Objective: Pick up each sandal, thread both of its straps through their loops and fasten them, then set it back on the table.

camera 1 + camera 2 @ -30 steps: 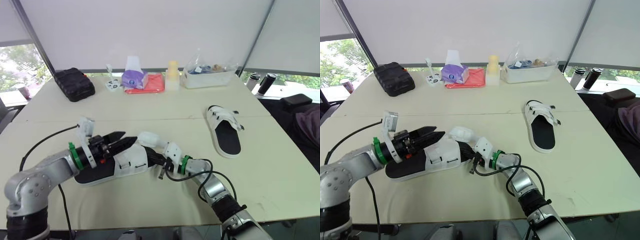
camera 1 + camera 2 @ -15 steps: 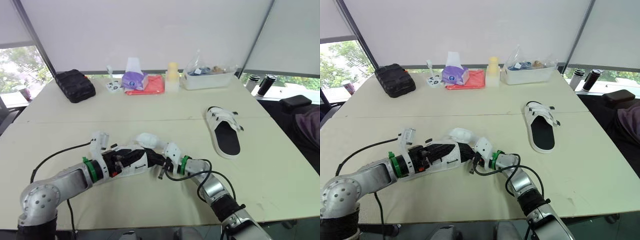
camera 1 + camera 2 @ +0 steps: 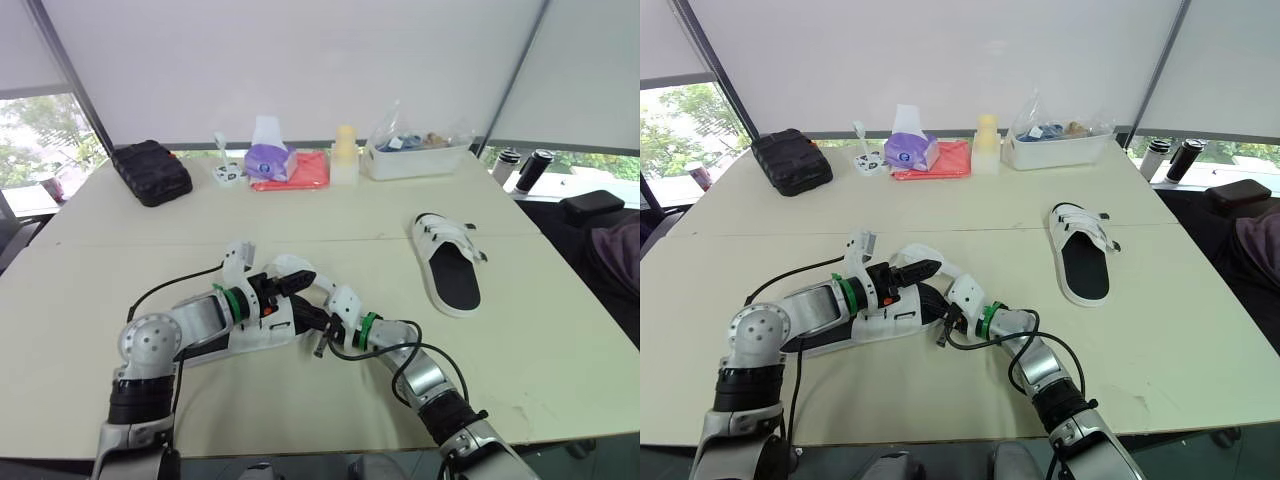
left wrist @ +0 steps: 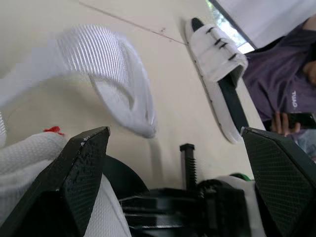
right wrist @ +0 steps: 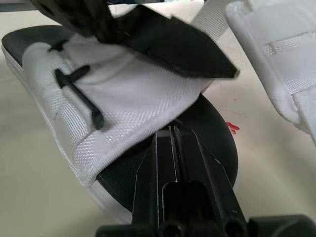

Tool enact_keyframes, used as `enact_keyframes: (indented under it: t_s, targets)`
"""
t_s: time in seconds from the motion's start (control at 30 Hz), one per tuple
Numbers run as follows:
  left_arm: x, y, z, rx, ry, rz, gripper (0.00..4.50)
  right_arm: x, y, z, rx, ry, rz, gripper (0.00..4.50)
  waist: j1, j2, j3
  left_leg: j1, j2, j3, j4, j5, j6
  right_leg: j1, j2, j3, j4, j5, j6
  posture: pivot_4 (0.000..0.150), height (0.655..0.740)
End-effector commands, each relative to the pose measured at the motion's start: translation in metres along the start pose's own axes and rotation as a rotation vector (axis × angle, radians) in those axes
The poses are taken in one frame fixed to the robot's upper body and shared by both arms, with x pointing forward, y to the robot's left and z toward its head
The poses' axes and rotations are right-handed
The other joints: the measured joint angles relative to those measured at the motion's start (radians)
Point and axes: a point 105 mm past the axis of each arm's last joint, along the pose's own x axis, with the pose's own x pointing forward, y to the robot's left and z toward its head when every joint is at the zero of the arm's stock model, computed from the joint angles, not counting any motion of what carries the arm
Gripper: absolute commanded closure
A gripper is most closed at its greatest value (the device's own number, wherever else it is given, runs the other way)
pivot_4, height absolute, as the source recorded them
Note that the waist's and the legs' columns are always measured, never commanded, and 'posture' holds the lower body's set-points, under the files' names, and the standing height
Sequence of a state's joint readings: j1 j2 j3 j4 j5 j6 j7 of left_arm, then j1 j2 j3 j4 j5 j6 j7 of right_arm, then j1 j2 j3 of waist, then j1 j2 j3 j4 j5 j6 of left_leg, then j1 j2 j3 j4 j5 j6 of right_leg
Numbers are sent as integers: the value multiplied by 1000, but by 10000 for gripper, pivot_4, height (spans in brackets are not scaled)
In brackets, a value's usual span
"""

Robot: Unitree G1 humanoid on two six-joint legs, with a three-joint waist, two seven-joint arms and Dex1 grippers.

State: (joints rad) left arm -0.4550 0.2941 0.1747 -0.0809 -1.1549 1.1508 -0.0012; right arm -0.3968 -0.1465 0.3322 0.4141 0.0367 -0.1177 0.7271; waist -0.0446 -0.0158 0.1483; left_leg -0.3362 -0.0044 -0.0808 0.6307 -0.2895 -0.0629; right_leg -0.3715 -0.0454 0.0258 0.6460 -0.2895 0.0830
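While the left gripper [image 3: 300,281] gapes above, the sandal [image 3: 258,336] lies crosswise, toe toward the closed right gripper [image 3: 306,318].

Bright, even daylight over table [image 3: 560,380]. Light enters through windows [image 3: 30,140] behind table's far corners, with foliage outside washed pale. White blinds [image 3: 300,60] above table's far edge glow flat and diffuse. Tabletop matte, evenly lit. Shadows on table soft and short: thin dark rim beside far sandal [image 3: 452,268], deeper patch under near sandal [image 3: 250,335]. Left wrist view: white strap [image 4: 113,74] close to blown out against table.
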Motion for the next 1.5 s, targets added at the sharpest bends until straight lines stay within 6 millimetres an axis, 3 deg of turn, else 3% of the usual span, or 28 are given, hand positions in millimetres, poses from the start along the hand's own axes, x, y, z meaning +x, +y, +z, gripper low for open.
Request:
enact_keyframes:
  t_s: [0.03,0.07,0.3,0.33,0.47,0.6,0.77,0.9,1.07,1.23,1.5]
  targets:
    - [10,-1,2,19,-4,11,5977,-11,16,-57,105,209,8,45000,0,1,-1,0,0,0,0,0,0,0,0,0,0,0,0,1500,7400]
    - [13,0,3,17,-7,19,8728,-11,16,-58,105,211,7,45000,1,1,-1,0,0,0,0,0,0,0,0,0,0,0,1,1500,7400]
    - [25,10,13,-20,-42,77,42978,-9,16,-56,108,203,-1,45000,-8,0,-3,-1,0,0,-1,1,-2,-1,0,0,-1,0,2,1500,7400]
    - [23,9,15,-31,-45,62,44624,-9,16,-56,108,205,-1,45000,-11,0,-3,-2,0,0,-2,1,-2,-2,0,0,-1,1,2,1500,7400]
    - [13,-6,27,-51,-60,-49,44624,-10,17,-58,110,210,1,45000,-14,0,-3,-2,0,-1,-4,1,-2,-3,0,-1,-1,0,2,1500,7400]
    - [-11,-22,45,-108,-66,-223,44624,-9,18,-58,112,209,4,45000,-15,-1,-2,-2,0,-1,-4,1,-2,-3,0,-1,-1,0,2,1500,7400]
    - [-56,-16,53,-97,56,-310,44624,-8,18,-58,112,211,10,45000,-27,0,4,-2,0,-2,-4,1,-2,-3,0,-2,-1,-2,6,1500,7400]
    - [-77,-7,48,-17,173,-274,44624,-8,19,-59,113,213,16,45000,-25,-2,7,-3,0,-2,-5,2,-3,-5,0,-2,-1,0,1,1500,7400]
    - [-83,-7,44,78,292,-310,44624,-6,20,-59,111,215,27,45000,-25,-3,9,-4,0,-2,-10,3,-6,-7,-1,-1,-2,-1,0,1500,7400]
    - [-83,6,41,154,379,-313,44624,-8,20,-60,106,219,34,45000,-24,-3,8,-4,0,-1,-17,7,-12,-12,-1,-1,-1,-3,-4,1500,7400]
    - [-83,23,60,149,342,-307,44624,-11,22,-62,106,230,39,45000,-24,-3,8,-5,1,-1,-19,7,-12,-13,0,-1,-1,-4,-5,1500,7400]
